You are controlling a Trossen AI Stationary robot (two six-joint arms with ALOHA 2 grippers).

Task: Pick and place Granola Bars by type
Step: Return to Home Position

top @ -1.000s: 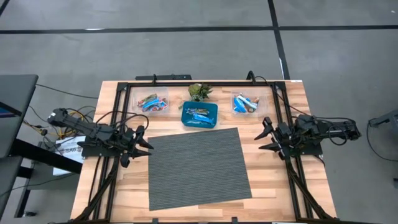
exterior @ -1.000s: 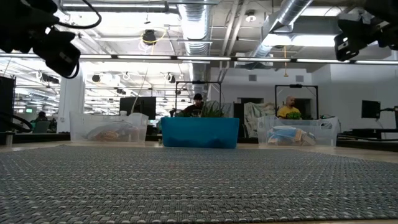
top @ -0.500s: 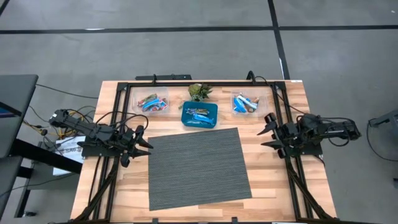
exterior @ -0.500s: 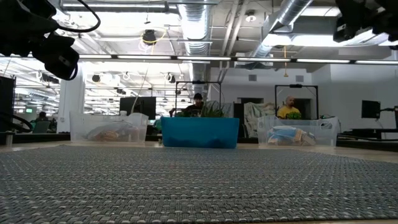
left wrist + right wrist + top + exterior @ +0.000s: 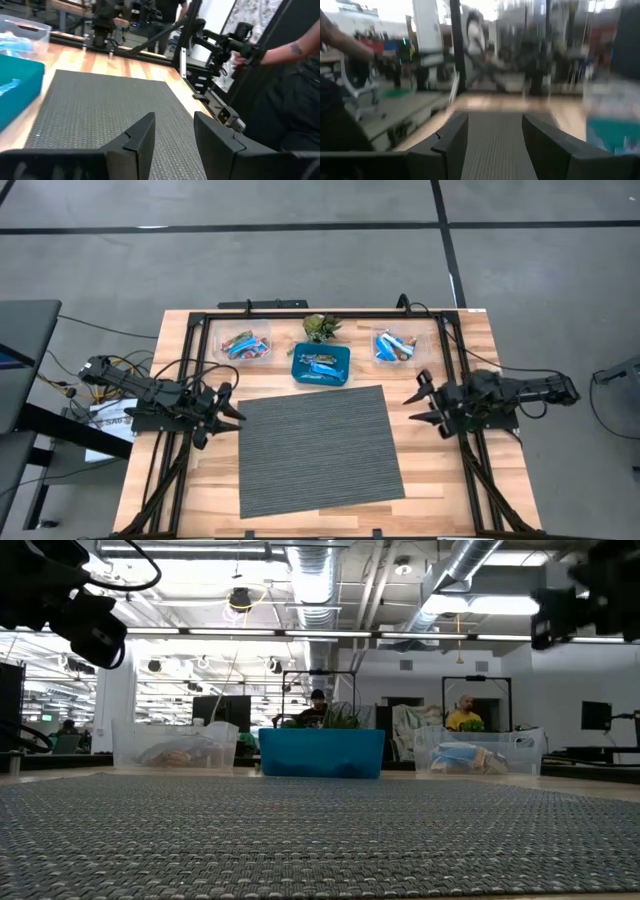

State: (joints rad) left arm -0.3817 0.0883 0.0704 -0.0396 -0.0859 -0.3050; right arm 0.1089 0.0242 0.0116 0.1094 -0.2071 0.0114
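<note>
Granola bars in blue and tan wrappers lie in three containers at the table's far side: a left clear tub (image 5: 245, 345), a blue square dish (image 5: 321, 366) and a right clear tub (image 5: 395, 345). My left gripper (image 5: 226, 412) is open and empty at the grey mat's left edge; its wrist view (image 5: 173, 135) looks across the mat. My right gripper (image 5: 420, 404) is open and empty just off the mat's right edge, raised above the table (image 5: 590, 605); its wrist view (image 5: 492, 135) is blurred.
A grey ribbed mat (image 5: 320, 450) covers the table's middle. A small green plant (image 5: 320, 327) stands behind the blue dish. A black frame (image 5: 330, 313) runs round the table. A person's arm (image 5: 282, 50) shows beyond the table's near side.
My right gripper has gone a little toward the table's left edge, closer to the mat, and come down somewhat, staying open and empty. The left arm and the containers have kept still.
</note>
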